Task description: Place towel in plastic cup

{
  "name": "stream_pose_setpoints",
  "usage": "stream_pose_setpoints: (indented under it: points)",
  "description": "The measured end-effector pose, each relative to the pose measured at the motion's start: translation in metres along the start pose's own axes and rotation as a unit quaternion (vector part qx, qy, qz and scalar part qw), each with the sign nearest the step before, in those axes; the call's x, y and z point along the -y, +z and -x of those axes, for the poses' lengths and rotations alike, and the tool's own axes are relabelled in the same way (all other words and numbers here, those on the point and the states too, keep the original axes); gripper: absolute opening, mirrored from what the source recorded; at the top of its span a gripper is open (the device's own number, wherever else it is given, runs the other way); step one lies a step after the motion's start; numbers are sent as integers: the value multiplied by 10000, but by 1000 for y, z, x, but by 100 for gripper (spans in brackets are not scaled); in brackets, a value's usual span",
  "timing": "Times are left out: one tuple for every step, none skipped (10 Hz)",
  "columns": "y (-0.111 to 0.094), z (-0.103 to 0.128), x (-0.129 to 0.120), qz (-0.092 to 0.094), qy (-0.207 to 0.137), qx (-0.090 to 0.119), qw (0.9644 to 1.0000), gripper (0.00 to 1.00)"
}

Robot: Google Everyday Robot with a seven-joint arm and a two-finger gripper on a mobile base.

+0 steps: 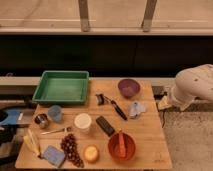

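The tray [61, 74] is bright green. Right of the tray sits a purple bowl [128, 87]; below that, the towel [134, 109] is pale blue-white. Below the tray, the plastic cup [54, 113] is blue, the metal cup [41, 120] shiny grey, the round container [82, 122] white. The grapes [71, 148] are dark red, the sponge [52, 155] blue, the banana [32, 143] yellow. The tabletop [145, 135] is light wood. Far right of the tray, off the tabletop's edge, the tool [162, 102] looks pale yellowish under the white arm [196, 85].
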Motion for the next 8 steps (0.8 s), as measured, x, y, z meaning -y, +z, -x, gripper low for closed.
stream_pose_setpoints:
  points:
    - [0, 0, 0, 0, 0, 0, 10000, 67]
    - [0, 0, 0, 0, 0, 0, 10000, 67]
    - [0, 0, 0, 0, 0, 0, 10000, 67]
    - [0, 0, 0, 0, 0, 0, 10000, 67]
    - [0, 0, 0, 0, -4, 2, 10000, 67]
    - [0, 1, 0, 2, -14, 7, 10000, 67]
    - [-2, 3, -2, 13, -106, 34, 9999, 67]
    - [-3, 5, -7, 28, -194, 54, 9998, 67]
